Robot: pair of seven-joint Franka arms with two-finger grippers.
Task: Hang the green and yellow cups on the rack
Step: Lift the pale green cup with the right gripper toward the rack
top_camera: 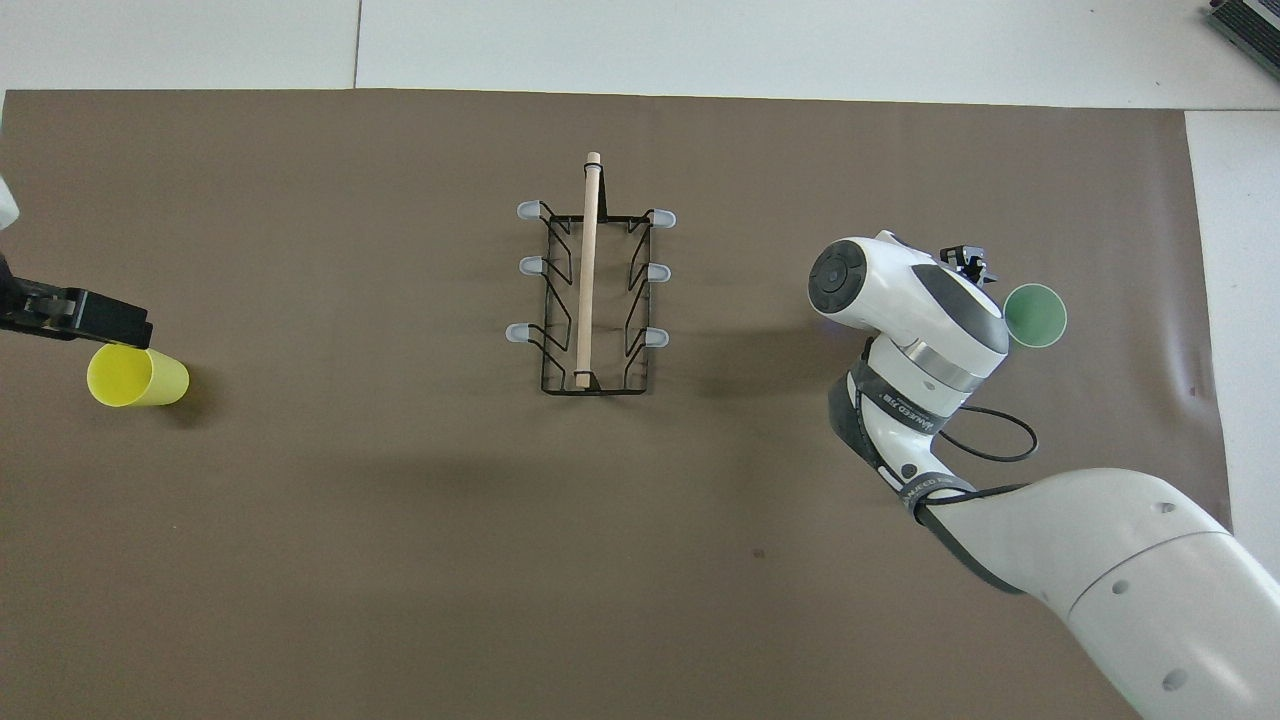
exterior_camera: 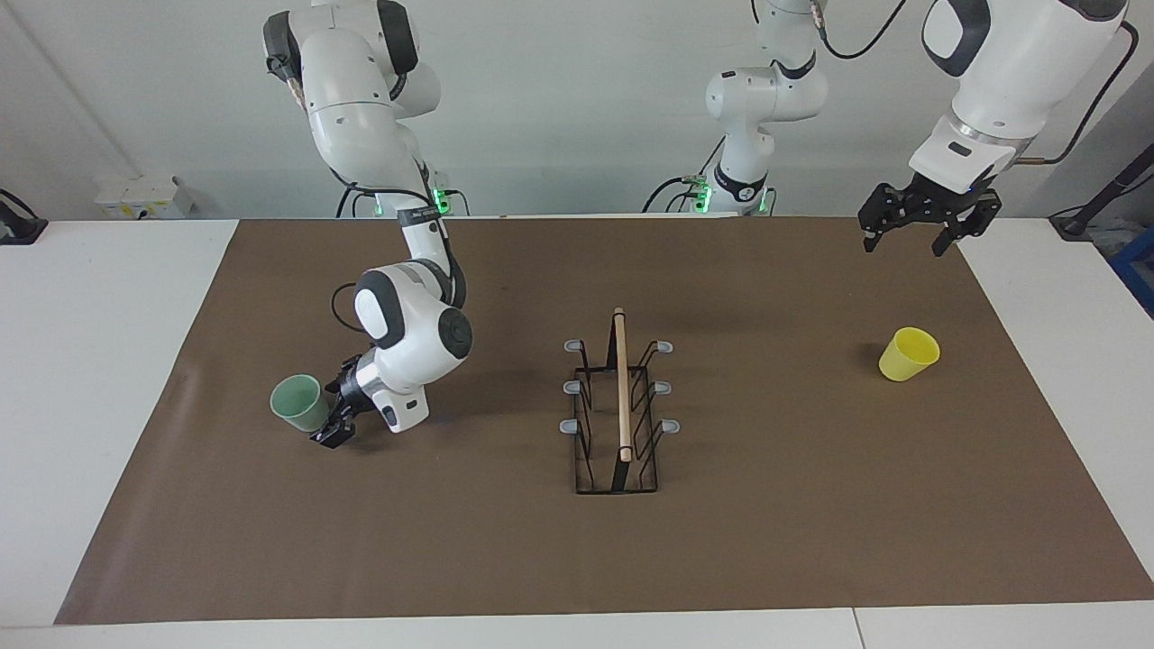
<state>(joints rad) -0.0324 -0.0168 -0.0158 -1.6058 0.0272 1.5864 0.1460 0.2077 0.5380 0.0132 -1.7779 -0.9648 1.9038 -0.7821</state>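
The pale green cup point(exterior_camera: 297, 402) stands upright on the brown mat point(exterior_camera: 775, 541) toward the right arm's end; it also shows in the overhead view point(top_camera: 1036, 315). My right gripper point(exterior_camera: 330, 431) is low, right beside the cup's base; it is open and does not hold the cup. The yellow cup point(exterior_camera: 908, 353) point(top_camera: 135, 377) stands toward the left arm's end. My left gripper point(exterior_camera: 906, 240) point(top_camera: 100, 322) hangs open and empty, high over the mat by the yellow cup. The black wire rack point(exterior_camera: 618, 415) point(top_camera: 590, 290) with a wooden rod stands mid-mat; all its prongs are bare.
White table point(exterior_camera: 108, 361) surrounds the mat. A white box point(exterior_camera: 144, 195) sits at the table's edge nearest the robots, at the right arm's end.
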